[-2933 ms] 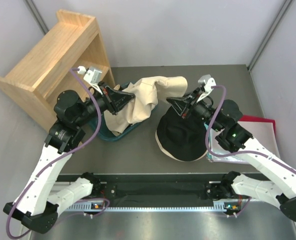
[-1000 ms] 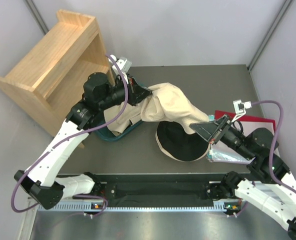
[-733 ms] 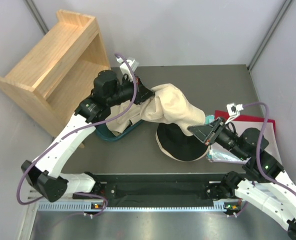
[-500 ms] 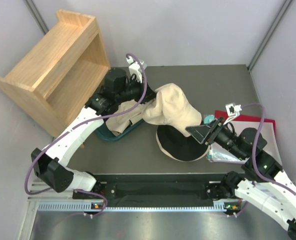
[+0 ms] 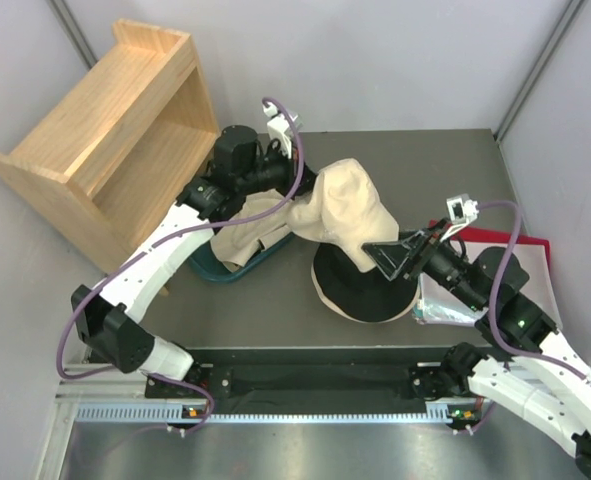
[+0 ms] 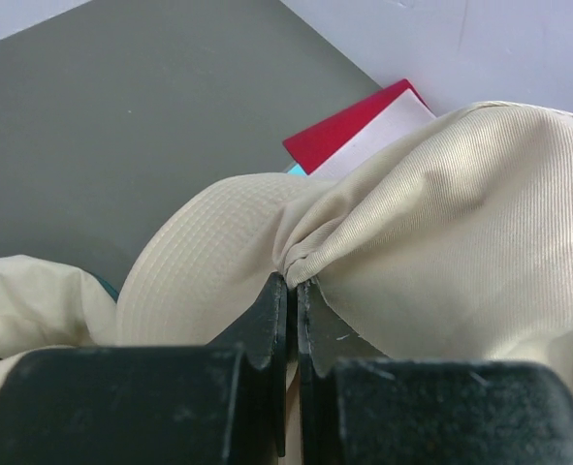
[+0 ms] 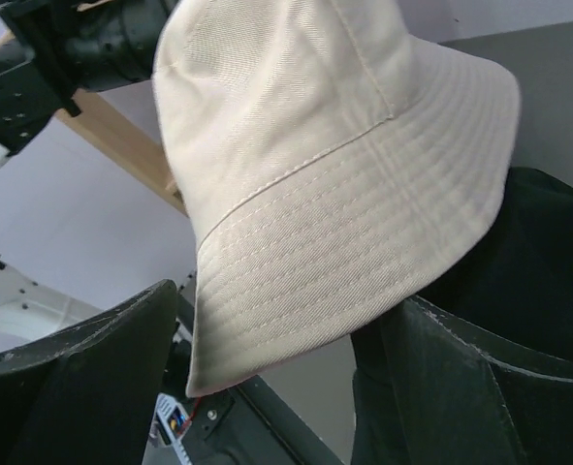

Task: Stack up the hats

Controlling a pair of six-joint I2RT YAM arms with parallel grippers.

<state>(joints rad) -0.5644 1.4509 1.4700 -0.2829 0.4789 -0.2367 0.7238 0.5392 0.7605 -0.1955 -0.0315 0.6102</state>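
A cream hat (image 5: 343, 212) hangs in the air over the table's middle, pinched at a fold by my left gripper (image 5: 300, 192). The left wrist view shows that gripper (image 6: 294, 283) shut on the cream hat (image 6: 441, 213). Below lies a black hat (image 5: 360, 285) with a cream edge. My right gripper (image 5: 388, 257) is open high above the black hat. In the right wrist view the cream hat's brim (image 7: 344, 252) hangs loose between the spread fingers (image 7: 92, 373) of my right gripper (image 7: 276, 363), with the black hat (image 7: 528, 252) behind.
A teal tub (image 5: 225, 270) left of the hats holds another cream hat (image 5: 243, 235). A wooden shelf unit (image 5: 105, 130) stands at the back left. A red folder with papers (image 5: 520, 250) lies at the right, under my right arm.
My right gripper has opened and let go of the cream hat's brim. My left arm has carried the hat rightward and over the black hat.
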